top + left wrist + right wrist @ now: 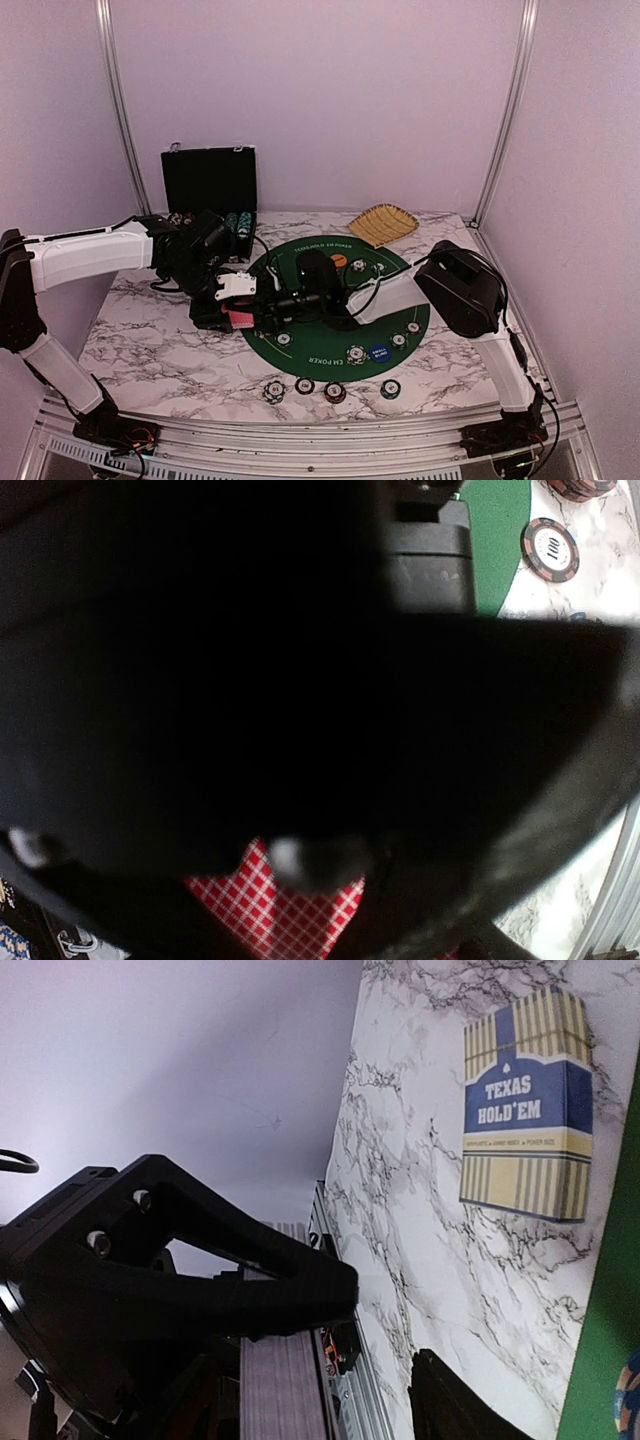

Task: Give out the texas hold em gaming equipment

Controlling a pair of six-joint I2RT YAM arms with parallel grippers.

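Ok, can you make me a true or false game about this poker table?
1. The round mat is green. True.
2. The black case at the back is shut. False: its lid stands open.
3. The playing cards have blue backs. False: they are red and white checks.
4. Four poker chips lie in a row near the front edge, off the mat. True.
5. The Texas Hold'em box lies on the green mat. False: it lies on the marble table, beside the mat.
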